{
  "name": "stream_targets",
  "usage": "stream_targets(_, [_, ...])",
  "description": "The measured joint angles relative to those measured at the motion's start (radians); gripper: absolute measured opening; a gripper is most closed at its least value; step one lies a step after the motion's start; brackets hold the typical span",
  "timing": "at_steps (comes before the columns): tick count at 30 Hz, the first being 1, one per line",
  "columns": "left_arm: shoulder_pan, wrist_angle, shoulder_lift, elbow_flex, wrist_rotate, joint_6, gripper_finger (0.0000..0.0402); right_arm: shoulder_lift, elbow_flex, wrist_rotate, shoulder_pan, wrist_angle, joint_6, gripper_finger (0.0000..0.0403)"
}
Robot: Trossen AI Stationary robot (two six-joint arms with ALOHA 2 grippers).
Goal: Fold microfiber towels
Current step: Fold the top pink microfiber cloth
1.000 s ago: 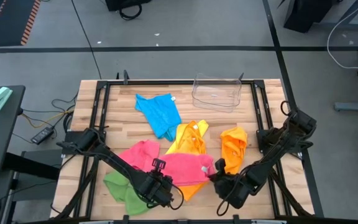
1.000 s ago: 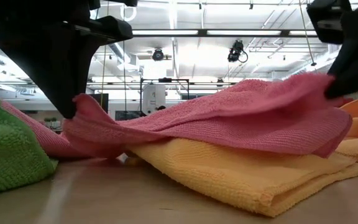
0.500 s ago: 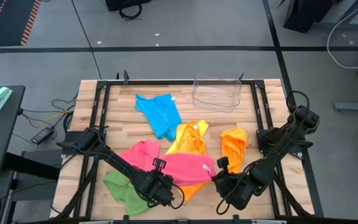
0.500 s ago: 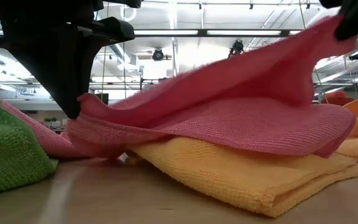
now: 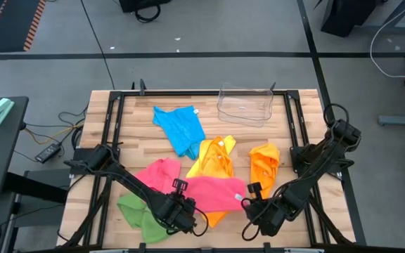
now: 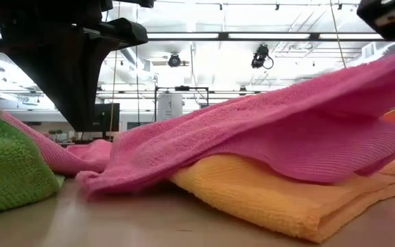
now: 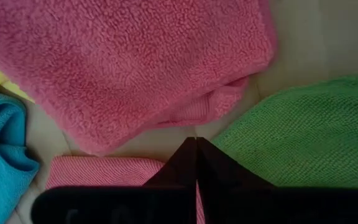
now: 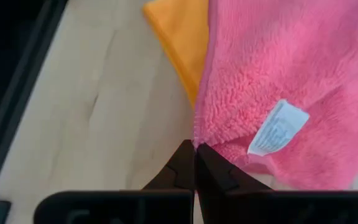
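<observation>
A pink towel [image 5: 213, 191] hangs from my right gripper, partly over a yellow towel [image 5: 215, 156]. My left gripper [image 5: 181, 213] is shut on nothing near its left corner, and my right gripper [image 5: 248, 204] is shut on its right corner. In the low view the pink towel [image 6: 286, 130] rises from the table at the left to the upper right, with the yellow towel [image 6: 266, 199] under it. A second pink towel [image 5: 159, 172] and a green towel [image 5: 133, 211] lie crumpled on the table beside my left gripper. My left gripper comes steeply from above at the pink towel's left corner [image 7: 98, 173]. Its shut fingers are empty and clear of the cloth. That end of the towel sags to the table. My right gripper pinches the pink towel's corner [image 8: 199, 138], close to the white label [image 8: 278, 127], between its two fingertips. The fingers slant down from the near right. That corner is lifted clear, and the cloth runs fairly taut down to the left.
A blue towel [image 5: 180, 128] lies at the far middle and an orange towel [image 5: 264, 165] at the right, beside my right arm. A clear plastic bin [image 5: 245, 104] stands at the far edge. Bare wood shows along the near edge and near right.
My right gripper has risen and rolled, carrying the pink towel's right corner up and toward the table's right. The towel has gone from a slack hump to a drawn-out slope. Its left end has sunk lower toward the table.
</observation>
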Motion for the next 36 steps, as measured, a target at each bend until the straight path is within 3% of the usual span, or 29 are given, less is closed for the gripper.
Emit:
stream_targets(4, [0.000, 0.005, 0.000, 0.000, 0.000, 0.000, 0.0016, 0.000, -0.037, -0.001, -0.013, 0.061, 0.003, 0.0019])
stream_targets(14, [-0.058, 0.105, 0.053, 0.000, -0.031, 0.167, 0.0146, 0.000, -0.083, -0.040, -0.015, 0.124, 0.057, 0.0076])
stream_targets(19, [-0.051, 0.103, 0.121, 0.000, -0.101, 0.214, 0.0175, 0.000, -0.083, -0.057, -0.014, 0.123, 0.091, 0.0107])
stream_targets(23, [-0.055, 0.104, 0.145, 0.003, -0.192, 0.258, 0.0174, 0.000, -0.083, -0.057, -0.014, 0.120, 0.097, 0.0117])
stream_targets(29, [-0.060, 0.107, 0.146, 0.003, -0.190, 0.250, 0.0142, 0.000, -0.083, -0.057, -0.014, 0.120, 0.096, 0.0115])
stream_targets(36, [-0.065, 0.088, 0.145, 0.004, -0.067, 0.120, 0.0104, 0.000, -0.083, -0.060, -0.010, 0.120, 0.098, 0.0115])
